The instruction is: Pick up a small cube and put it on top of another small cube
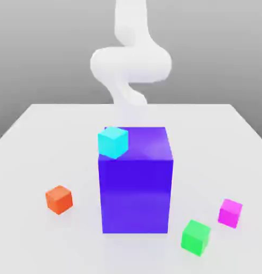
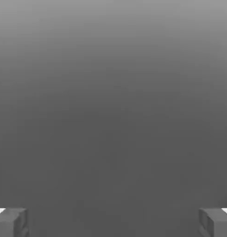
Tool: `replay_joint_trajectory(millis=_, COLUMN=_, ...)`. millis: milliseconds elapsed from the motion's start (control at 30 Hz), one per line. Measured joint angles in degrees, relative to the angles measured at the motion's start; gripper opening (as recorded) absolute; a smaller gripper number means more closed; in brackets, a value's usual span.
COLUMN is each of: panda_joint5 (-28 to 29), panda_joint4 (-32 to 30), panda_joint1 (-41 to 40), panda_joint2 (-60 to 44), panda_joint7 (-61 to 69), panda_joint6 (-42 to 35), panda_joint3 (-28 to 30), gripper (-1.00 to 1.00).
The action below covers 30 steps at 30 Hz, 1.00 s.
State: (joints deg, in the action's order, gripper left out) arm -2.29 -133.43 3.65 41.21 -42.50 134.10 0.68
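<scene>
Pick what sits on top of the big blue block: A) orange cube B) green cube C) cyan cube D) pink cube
C: the cyan cube rests on the blue block's top, at its front corner on the exterior view's left; the orange cube, green cube and pink cube all lie on the table.
</scene>
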Motion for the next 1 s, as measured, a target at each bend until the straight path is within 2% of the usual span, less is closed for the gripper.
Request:
replay_joint_trajectory(millis=333, panda_joint5=-8.0, panda_joint4=-6.6, panda_joint1=13.1, panda_joint2=-18.9, panda_joint7=12.5, panda_joint6=9.1, panda_joint3=-0.5, gripper=0.00)
replay_joint_trajectory(millis=567, panda_joint5=-10.1, panda_joint4=-11.2, panda_joint1=19.4, panda_joint2=-31.6, panda_joint7=18.7, panda_joint6=15.6, panda_joint3=-4.3, gripper=0.00)
replay_joint_trajectory(millis=733, panda_joint5=-6.7, panda_joint4=-14.6, panda_joint1=24.0, panda_joint2=-40.4, panda_joint7=19.5, panda_joint6=20.7, panda_joint3=-7.2, gripper=0.00)
replay_joint_trajectory(millis=900, panda_joint5=3.1, panda_joint4=-17.8, panda_joint1=28.0, panda_joint2=-48.9, panda_joint7=15.7, panda_joint6=25.9, panda_joint3=-6.6, gripper=0.00)
replay_joint_trajectory(millis=1000, panda_joint5=6.4, panda_joint4=-17.3, panda_joint1=29.8, panda_joint2=-54.9, panda_joint7=13.8, panda_joint6=30.5, panda_joint3=-4.8, gripper=0.00)
